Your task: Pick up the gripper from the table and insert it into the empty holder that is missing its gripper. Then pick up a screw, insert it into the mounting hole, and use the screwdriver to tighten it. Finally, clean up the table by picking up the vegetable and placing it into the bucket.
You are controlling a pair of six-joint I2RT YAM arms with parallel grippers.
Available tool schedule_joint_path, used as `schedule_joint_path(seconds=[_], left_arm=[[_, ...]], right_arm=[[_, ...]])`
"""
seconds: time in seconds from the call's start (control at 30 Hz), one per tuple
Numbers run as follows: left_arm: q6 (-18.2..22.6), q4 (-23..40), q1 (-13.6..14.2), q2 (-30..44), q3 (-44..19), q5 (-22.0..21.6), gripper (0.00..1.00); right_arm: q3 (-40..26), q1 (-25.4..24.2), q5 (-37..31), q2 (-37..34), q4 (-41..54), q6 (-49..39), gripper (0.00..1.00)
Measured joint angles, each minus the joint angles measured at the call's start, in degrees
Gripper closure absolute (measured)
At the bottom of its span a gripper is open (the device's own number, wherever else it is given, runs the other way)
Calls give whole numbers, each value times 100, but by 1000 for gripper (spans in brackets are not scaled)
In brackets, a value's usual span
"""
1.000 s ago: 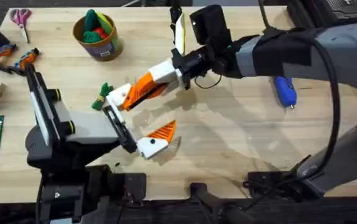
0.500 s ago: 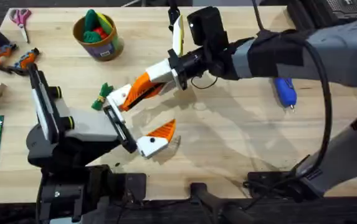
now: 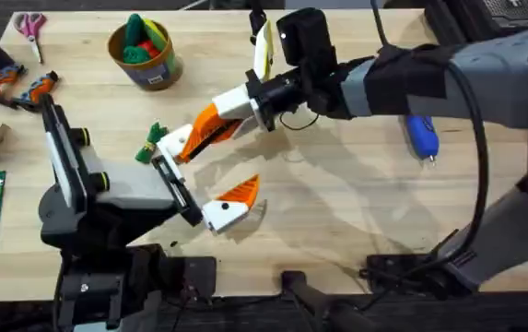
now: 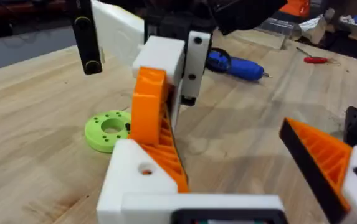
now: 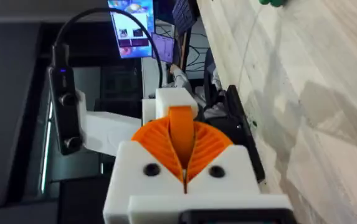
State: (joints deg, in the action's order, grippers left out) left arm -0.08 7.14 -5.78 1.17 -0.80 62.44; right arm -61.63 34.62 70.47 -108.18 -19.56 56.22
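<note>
Reaching in from the right of the overhead frame, my right gripper [image 3: 210, 127] sits just left of centre, its orange pads [image 5: 156, 140] pressed together on the gripper [image 5: 179, 132], the small orange wedge, which shows as a thin strip pinched between them in the right wrist view. The wedge end of that grip meets the holder [image 3: 173, 140], the bare white block with a round hole [image 4: 146, 168] in its face, and from the left wrist view orange ribbing lies right against that block; whether the wedge is fully seated I cannot tell.

My left gripper [image 3: 216, 168] comes from the lower left with its fingers spread wide apart, the holder on one side and a finger already bearing an orange wedge [image 3: 241, 194] on the other, nothing clamped between them.

Lying just left of the holder on the table [image 3: 337, 203] is the vegetable [image 3: 148, 146]. The bucket [image 3: 158, 70] stands in the upper left, toys showing inside. The screwdriver [image 3: 420, 136] lies well apart at the right, under my right arm. A lime-green disc [image 4: 106, 129] rests on the wood beyond the holder in the left wrist view.
</note>
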Motion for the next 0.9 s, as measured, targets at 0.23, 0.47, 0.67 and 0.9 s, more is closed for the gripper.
schedule_joint_path(seconds=[0.23,0.47,0.67,0.9], left_arm=[[-76,-9,-44,1,0,-110,15],[-177,-21,-66,0,0,-234,15],[-245,-26,-85,2,0,-305,15],[-308,-28,-92,9,0,-379,15]], right_arm=[[0,110,-213,0,-94,125,993],[-2,190,-393,0,-139,288,993],[-2,239,-515,2,-164,363,993],[-4,294,-632,2,-189,384,993]])
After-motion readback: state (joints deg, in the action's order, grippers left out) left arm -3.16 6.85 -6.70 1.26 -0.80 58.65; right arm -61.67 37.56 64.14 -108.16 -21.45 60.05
